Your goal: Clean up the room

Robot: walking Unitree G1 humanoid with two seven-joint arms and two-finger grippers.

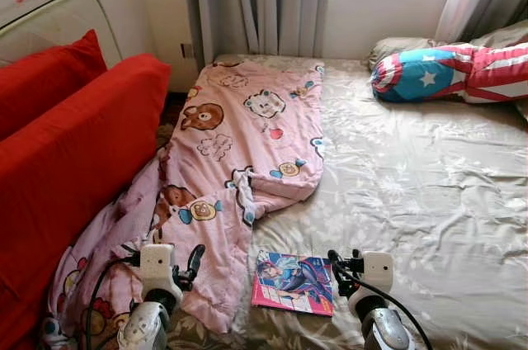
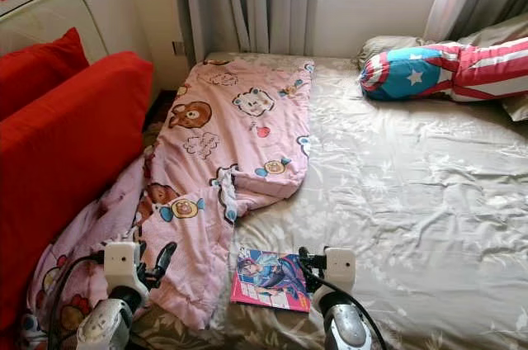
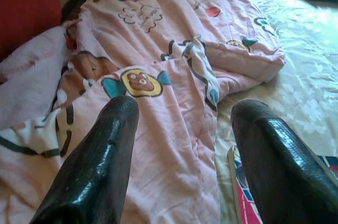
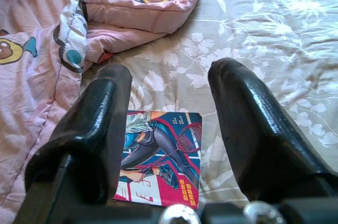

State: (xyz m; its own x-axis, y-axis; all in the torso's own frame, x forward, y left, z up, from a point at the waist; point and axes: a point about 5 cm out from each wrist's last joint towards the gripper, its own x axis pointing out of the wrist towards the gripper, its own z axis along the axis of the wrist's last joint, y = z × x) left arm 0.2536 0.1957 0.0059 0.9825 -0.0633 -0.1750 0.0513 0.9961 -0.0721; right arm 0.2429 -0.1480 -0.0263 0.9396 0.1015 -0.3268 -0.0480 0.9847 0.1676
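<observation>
Pink, one cartoon quilt (image 1: 239, 160) sprawls along the bed's (image 1: 412, 201) left; one magazine (image 1: 294, 282) lies near, between both grippers. Left gripper (image 3: 182, 123) and right gripper (image 4: 169, 102) hover low, fingers spread, empty.

The pink blanket (image 1: 223, 177) hangs over the bed's edge, its lower end cut off. The magazine (image 4: 161, 155) is partly hidden behind a black finger (image 4: 90, 129). The striped pillow (image 1: 462, 69) runs past the frame's edge.

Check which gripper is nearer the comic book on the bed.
Right. The right gripper hovers open at the comic book's right edge; the left gripper, also open, is over the pink blanket further left.
</observation>
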